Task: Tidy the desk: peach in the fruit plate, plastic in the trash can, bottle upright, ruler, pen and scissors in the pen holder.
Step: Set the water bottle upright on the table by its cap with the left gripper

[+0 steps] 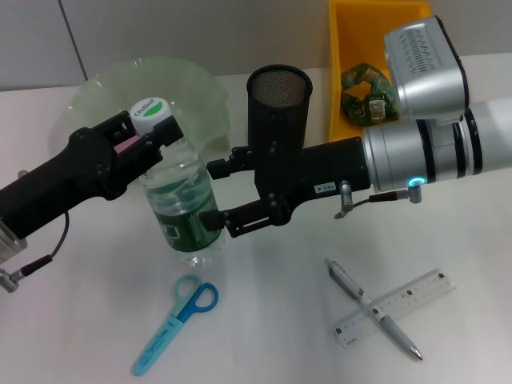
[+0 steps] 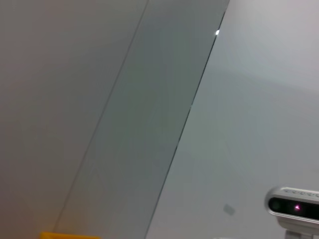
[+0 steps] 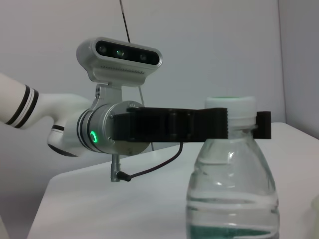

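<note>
Head view: left hand [image 1: 152,138] pinches the neck of the upright bottle [image 1: 182,210]; right hand [image 1: 220,192], fingers spread, sits beside the bottle, before the holder [image 1: 278,100].

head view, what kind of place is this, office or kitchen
Most likely an office-style desk, set up for a tidying task: a white tabletop with scissors, a pen across a clear ruler, and a black mesh pen holder.

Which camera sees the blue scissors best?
The head view: the blue scissors lie whole on the table, in front of the bottle. Neither wrist view shows them; the right wrist view shows only the bottle and the left hand.
</note>
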`<state>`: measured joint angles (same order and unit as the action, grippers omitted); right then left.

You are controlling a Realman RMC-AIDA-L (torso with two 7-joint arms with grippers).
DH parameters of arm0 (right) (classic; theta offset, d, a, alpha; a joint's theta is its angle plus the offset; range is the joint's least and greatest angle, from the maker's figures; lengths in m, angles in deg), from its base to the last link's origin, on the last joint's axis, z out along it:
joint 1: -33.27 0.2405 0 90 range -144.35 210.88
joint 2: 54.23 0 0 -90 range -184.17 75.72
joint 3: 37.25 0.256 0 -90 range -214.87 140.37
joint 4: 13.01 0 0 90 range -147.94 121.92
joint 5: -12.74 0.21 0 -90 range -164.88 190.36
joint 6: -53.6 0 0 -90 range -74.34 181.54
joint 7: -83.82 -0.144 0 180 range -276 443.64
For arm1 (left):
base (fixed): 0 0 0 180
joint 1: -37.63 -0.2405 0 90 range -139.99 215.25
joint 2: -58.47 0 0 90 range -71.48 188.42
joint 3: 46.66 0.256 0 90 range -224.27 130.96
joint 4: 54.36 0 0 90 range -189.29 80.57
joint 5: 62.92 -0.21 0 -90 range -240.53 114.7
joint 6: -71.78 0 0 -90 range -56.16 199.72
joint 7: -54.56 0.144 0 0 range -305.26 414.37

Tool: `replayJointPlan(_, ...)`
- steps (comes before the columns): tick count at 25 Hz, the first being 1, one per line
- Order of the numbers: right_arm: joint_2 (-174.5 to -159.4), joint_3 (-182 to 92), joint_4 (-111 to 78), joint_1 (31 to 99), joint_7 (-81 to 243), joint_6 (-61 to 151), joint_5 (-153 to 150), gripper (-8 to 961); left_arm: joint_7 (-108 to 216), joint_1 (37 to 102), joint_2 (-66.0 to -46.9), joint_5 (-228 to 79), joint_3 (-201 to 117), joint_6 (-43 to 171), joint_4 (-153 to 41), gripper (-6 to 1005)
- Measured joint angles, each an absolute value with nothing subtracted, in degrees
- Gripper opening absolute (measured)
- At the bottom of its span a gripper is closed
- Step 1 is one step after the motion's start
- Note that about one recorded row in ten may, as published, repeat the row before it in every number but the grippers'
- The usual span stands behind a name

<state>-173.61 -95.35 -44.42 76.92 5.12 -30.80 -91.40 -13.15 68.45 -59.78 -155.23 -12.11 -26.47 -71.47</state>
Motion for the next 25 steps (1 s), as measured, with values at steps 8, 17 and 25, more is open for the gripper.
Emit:
replayJointPlan(8, -173.55, -95.0, -47.6, 74.5, 5.1, -30.5, -91.4, 829, -13.0, 66.7, -59.63, -155.2, -13.8, -25.2, -75.3, 448)
replayJointPlan(17, -173.50, -94.9, -48.1, 72.5, 4.9, -25.7, -91.4, 828, -6.3, 63.9, -59.48, -155.1, -18.7, -23.4, -76.7, 448)
replayJointPlan(25, -173.49, -95.4, -47.2, 72.4, 4.9, -23.8, -91.8, 827, 0.4, 63.0, -59.73, -155.1, -23.7, -18.9, -76.2, 448)
